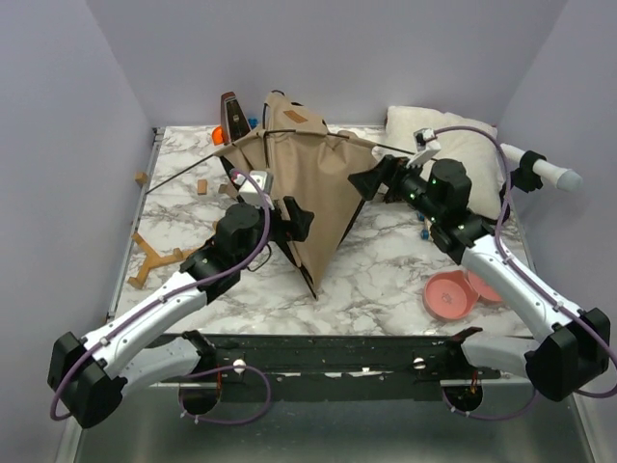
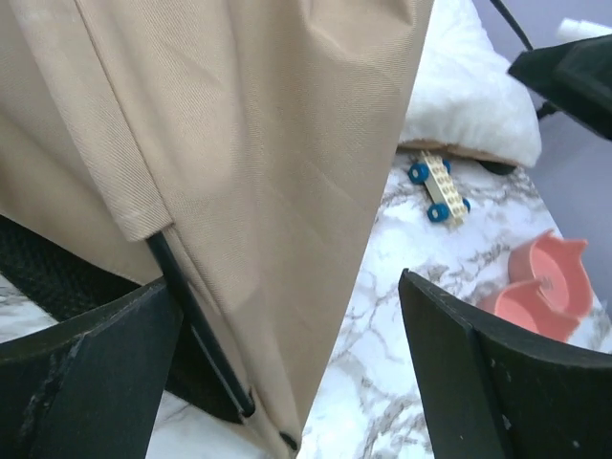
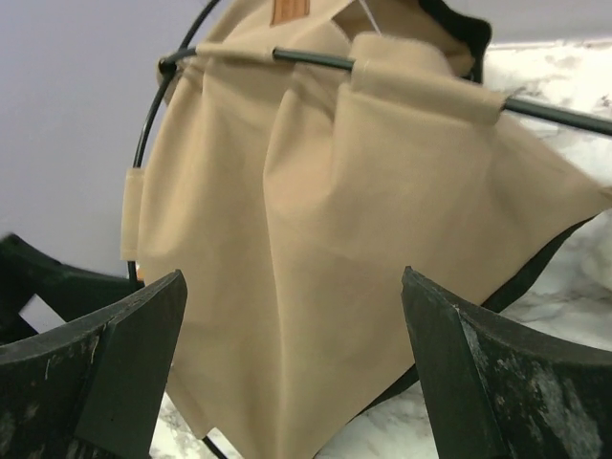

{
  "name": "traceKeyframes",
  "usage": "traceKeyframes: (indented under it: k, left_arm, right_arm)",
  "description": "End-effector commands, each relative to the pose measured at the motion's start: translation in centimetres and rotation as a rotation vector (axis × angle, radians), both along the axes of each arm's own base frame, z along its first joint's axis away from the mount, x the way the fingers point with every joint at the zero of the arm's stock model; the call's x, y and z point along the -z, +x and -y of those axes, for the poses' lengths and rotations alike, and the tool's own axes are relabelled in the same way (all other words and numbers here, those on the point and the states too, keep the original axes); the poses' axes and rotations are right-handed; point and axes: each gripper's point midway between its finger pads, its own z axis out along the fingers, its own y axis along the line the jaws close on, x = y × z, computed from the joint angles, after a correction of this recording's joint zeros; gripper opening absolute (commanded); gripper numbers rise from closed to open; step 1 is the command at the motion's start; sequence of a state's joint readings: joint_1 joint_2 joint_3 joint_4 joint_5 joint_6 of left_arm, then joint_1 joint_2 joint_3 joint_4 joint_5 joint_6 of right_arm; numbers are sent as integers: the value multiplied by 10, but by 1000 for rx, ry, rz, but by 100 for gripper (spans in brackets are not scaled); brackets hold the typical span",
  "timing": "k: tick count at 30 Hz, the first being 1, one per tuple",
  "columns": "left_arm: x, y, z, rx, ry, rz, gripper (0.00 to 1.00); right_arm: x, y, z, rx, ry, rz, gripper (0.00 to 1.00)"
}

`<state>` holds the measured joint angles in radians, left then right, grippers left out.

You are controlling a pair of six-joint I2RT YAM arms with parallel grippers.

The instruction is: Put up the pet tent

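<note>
two wide-open grippers, the left gripper (image 2: 285, 287) and right gripper (image 3: 292, 277), flanked the half-raised tan fabric pet tent (image 1: 308, 183) mid-way across the white marble-patterned table (image 1: 376, 275); each should probably have pinched a thin black pole (image 2: 196, 320), not loose cloth.

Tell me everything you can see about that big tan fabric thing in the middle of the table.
The pet tent is tan, woven-looking fabric with a black lining. It hangs from thin black poles threaded through sleeves, and a brown label sits near its peak. It is only partly raised, with the fabric bunched in folds, and it rests on the marble table. The left gripper and right gripper flank it with fingers open; neither clamps it.
</note>
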<state>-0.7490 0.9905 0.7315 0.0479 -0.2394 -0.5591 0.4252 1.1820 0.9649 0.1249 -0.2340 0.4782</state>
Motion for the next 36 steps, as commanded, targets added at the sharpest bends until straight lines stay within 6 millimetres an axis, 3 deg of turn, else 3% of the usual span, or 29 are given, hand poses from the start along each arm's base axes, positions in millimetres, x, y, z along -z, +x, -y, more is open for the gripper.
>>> traceKeyframes:
  k: [1, 5, 8, 14, 20, 23, 24, 27, 28, 32, 36]
  left_arm:
    - [-13, -14, -25, 127, 106, -16, 99]
    - [-39, -26, -50, 172, 109, 23, 99]
    - [-51, -26, -74, 147, 221, 37, 99]
    - [-44, -1, -159, -238, 402, 67, 99]
    - [-36, -5, -176, -307, 365, 96, 99]
    - [-38, -7, -184, -344, 372, 101, 99]
    - [-39, -8, -187, -358, 373, 106, 99]
    - [-43, -11, -190, -374, 368, 132, 99]
    - [-44, -12, -191, -381, 367, 139, 99]
    - [-51, -16, -193, -390, 360, 175, 99]
    - [-59, -19, -189, -368, 342, 223, 99]
  right_arm:
    - [14, -3, -10, 87, -61, -44, 100]
    - [27, -12, -35, 100, -127, -45, 100]
    - [31, -23, -58, 86, -149, -34, 100]
    - [43, -55, -115, 58, -192, 16, 100]
    - [54, -81, -166, 76, -256, 94, 100]
    - [67, -74, -179, 127, -302, 85, 99]
    - [73, -68, -177, 163, -332, 80, 96]
    - [84, -54, -168, 257, -438, 100, 66]
    - [82, -52, -163, 276, -452, 109, 60]
    - [68, -31, -132, 323, -463, 123, 47]
    - [60, 5, -77, 390, -505, 127, 43]
